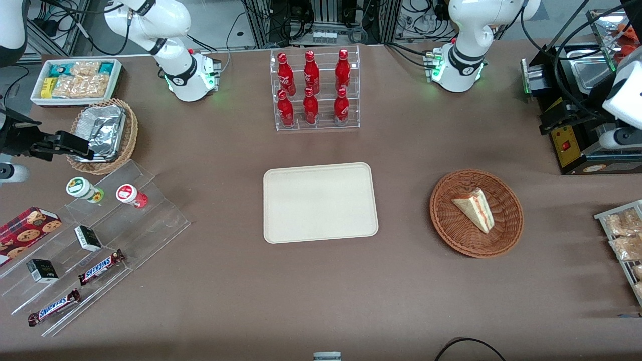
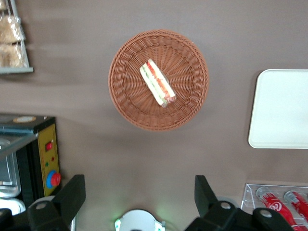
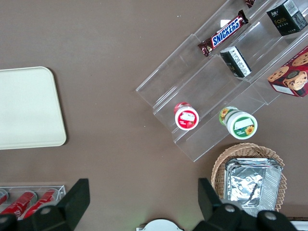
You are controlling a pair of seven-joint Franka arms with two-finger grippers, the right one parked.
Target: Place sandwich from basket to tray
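Observation:
The sandwich (image 1: 475, 208), a pale bread wedge with red-orange and green filling, lies in the round reddish-brown wicker basket (image 1: 441, 220). The cream tray (image 1: 320, 202) lies flat and bare at the table's middle, beside the basket. My left gripper (image 1: 556, 119) hangs high above the table at the working arm's end, farther from the front camera than the basket. In the left wrist view the gripper (image 2: 138, 192) is open wide and empty, well apart from the sandwich (image 2: 157, 83), the basket (image 2: 125, 96) and the tray (image 2: 281, 108). The tray (image 3: 26, 108) also shows in the right wrist view.
A clear rack of red bottles (image 1: 313, 90) stands farther from the front camera than the tray. A black machine with a yellow panel (image 1: 572, 145) sits below my gripper. A wire rack of snack bags (image 1: 622, 240) lies beside the basket. Acrylic steps with snacks (image 1: 90, 250) lie toward the parked arm's end.

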